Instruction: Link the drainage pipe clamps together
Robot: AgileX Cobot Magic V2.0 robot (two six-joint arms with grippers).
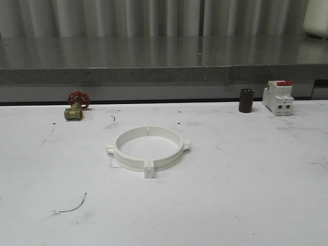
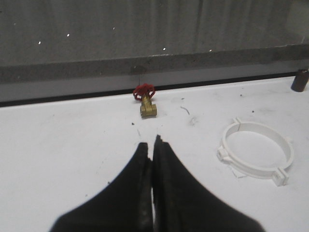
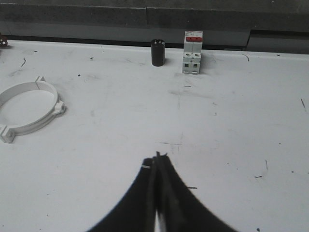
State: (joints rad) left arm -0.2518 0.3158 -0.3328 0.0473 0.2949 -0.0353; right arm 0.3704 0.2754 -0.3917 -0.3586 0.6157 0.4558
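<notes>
The drainage pipe clamps (image 1: pixel 147 148) lie joined as one white ring on the table (image 1: pixel 246 195) — nearer than the brass valve (image 1: pixel 75 110), black cylinder (image 1: pixel 246 100) and breaker (image 1: pixel 278 97) behind them. The left gripper (image 2: pixel 150 141) and right gripper (image 3: pixel 157 157) hover apart from the ring — each with fingers pressed together, holding nothing.
</notes>
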